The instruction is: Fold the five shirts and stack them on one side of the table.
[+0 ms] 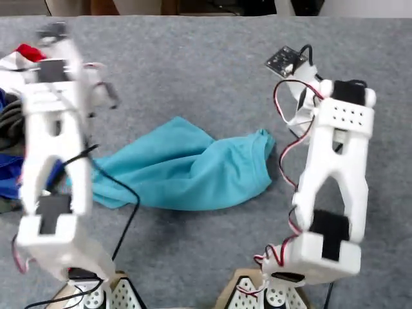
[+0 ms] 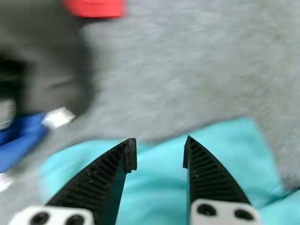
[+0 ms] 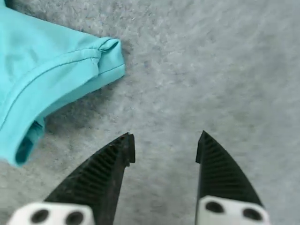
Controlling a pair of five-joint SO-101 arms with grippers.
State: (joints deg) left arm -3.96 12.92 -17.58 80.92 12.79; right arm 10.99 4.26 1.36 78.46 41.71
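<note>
A teal shirt lies crumpled across the middle of the grey table. My left gripper hangs open just above the teal shirt, near its edge, with nothing between its fingers. The left arm stands over the shirt's left end. Over bare table my right gripper is open and empty, a short way from a hemmed corner of the teal shirt. The right arm stands to the right of the shirt.
A heap of other shirts sits at the table's left edge: red, dark grey and blue. The left wrist view has the red, dark grey and blue cloth beyond the fingers.
</note>
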